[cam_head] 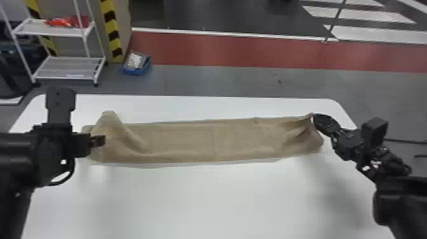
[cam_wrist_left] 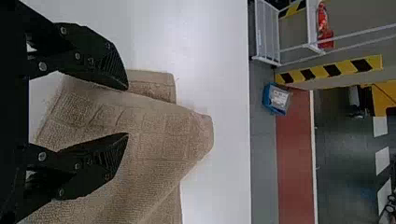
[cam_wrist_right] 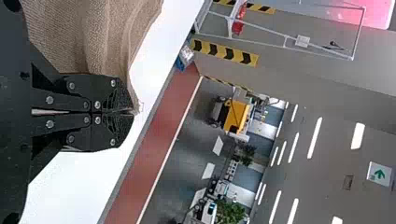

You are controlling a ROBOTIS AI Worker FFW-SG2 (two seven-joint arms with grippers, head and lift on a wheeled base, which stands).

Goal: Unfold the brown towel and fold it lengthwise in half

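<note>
The brown towel [cam_head: 203, 141] lies as a long strip across the white table, with a raised fold at its left end. Over that end is my left gripper [cam_head: 101, 140]; in the left wrist view my left gripper [cam_wrist_left: 127, 111] stands open above the towel [cam_wrist_left: 154, 135], whose folded-over corner lies beyond the fingertips. At the strip's far right corner is my right gripper [cam_head: 313, 118]. The right wrist view has my right gripper [cam_wrist_right: 133, 112] shut on the towel [cam_wrist_right: 93, 37], a bit of its edge pinched at the tips and the cloth creased beside it.
Bare white table [cam_head: 216, 200] lies in front of the towel, with a narrower strip of it behind. Past the table's far edge stand a white rack [cam_head: 68, 58] and a blue box [cam_head: 136, 65] on the floor, beside a yellow-and-black striped post [cam_head: 111, 28].
</note>
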